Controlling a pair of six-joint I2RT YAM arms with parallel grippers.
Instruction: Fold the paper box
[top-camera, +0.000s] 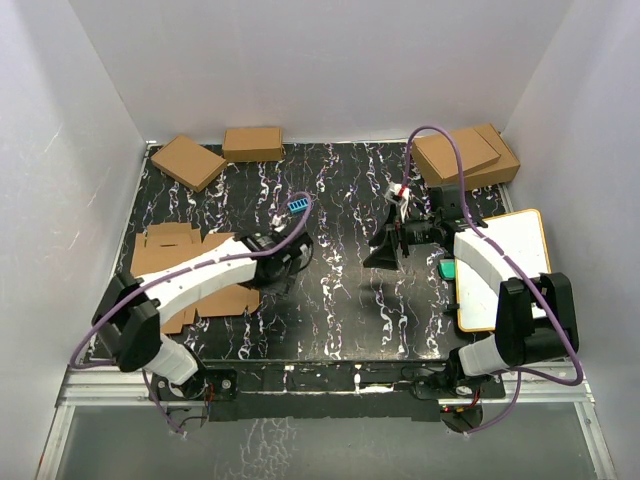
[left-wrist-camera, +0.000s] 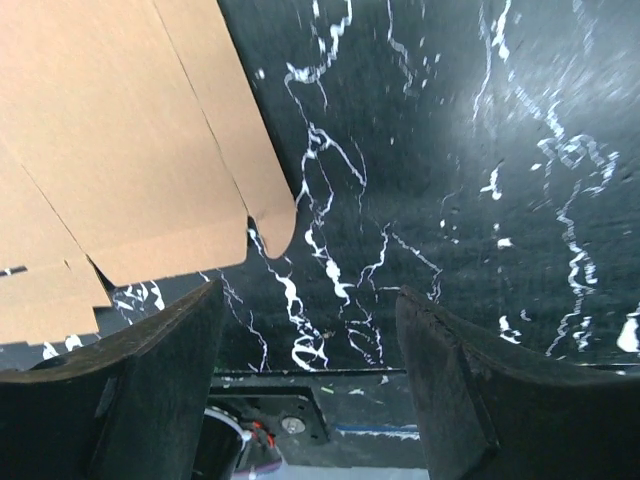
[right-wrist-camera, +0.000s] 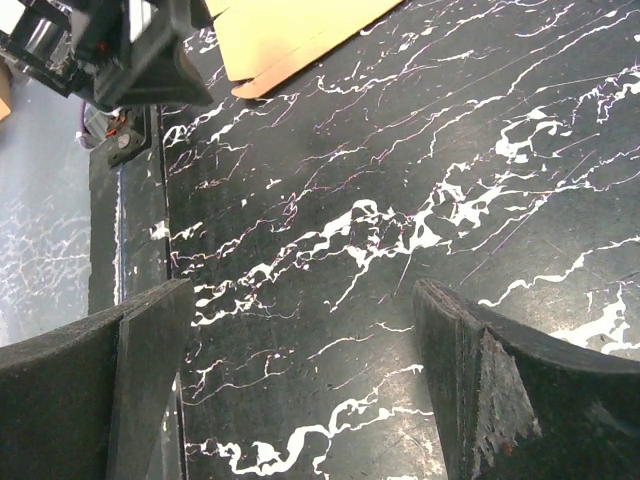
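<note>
Zero folds made so far, by the look of it. Paper box (top-camera: 165, 250) lying as a flat die-cut sheet at the left of the top view, flaps spread out on the black marbled table (top-camera: 340, 300), partly covered by the left arm. Showing again at the upper left of the left wrist view with a rounded tab toward the middle, and as a corner at the top edge of the right wrist view.

Left gripper (top-camera: 288, 262) just right of the sheet, jaws spread, nothing between them, no contact with the cardboard. Right gripper (top-camera: 383, 255) near the middle of the top view, well apart from the sheet, jaws spread wide over bare table, holding nothing.

Left to do, judging from this: raising the walls, tucking the flaps, closing the lid, so practically the whole task.
</note>
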